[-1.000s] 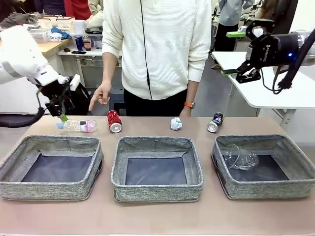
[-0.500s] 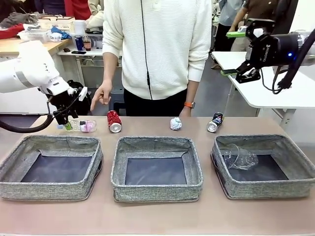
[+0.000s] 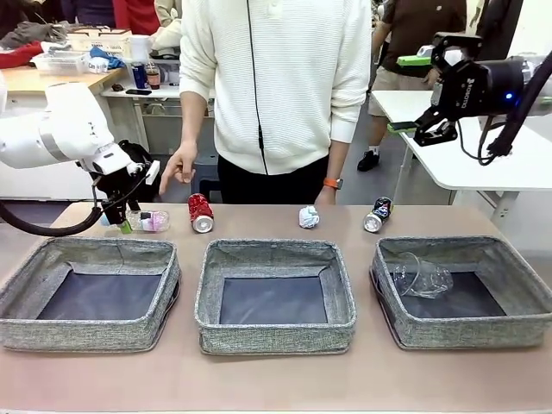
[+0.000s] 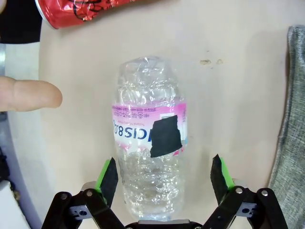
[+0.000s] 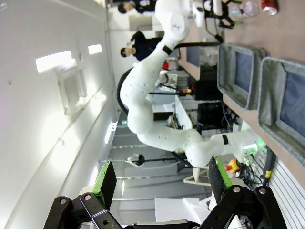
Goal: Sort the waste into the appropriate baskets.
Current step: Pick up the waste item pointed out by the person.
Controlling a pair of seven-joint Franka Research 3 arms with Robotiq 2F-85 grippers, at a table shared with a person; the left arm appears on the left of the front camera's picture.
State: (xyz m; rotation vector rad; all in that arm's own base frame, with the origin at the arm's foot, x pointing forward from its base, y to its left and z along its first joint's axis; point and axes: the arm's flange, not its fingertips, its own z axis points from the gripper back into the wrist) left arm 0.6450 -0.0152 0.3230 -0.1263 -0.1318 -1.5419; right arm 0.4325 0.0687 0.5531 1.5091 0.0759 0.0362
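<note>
1. As I look across from the front camera, the left gripper (image 3: 123, 222) is low at the far left of the table (image 3: 276, 379). It sits over the clear bottle with blue cap (image 3: 147, 221).
2. The bottle lies on its side on the tabletop, just beyond the far rim of the left basket (image 3: 90, 332).
3. In the left wrist view the jaws are apart. One green pad (image 4: 108, 175) stands on each side of the crumpled bottle, with a gap on both sides, so it is not clamped.
4. The bottle's label is pink and white with a black patch on it.
5. The crushed red can (image 3: 200, 212) lies just right of the bottle, beyond the middle basket (image 3: 276, 332).
6. The person's hand (image 3: 178, 168) hangs above the table's far edge, between bottle and red can. One fingertip shows at the left edge of the left wrist view.
7. The crumpled white paper ball (image 3: 308, 216) sits at far centre, on the table.
8. The dark blue-black can (image 3: 377, 214) lies on its side, far right, just beyond the right basket (image 3: 466, 332).
9. The clear plastic cup (image 3: 421, 278) is tipped over inside the right basket.
10. The left and middle baskets show bare dark bottoms.
11. The right gripper (image 3: 408, 93) is up high at the right, well apart from the table. Its jaws are apart with nothing between them.
</note>
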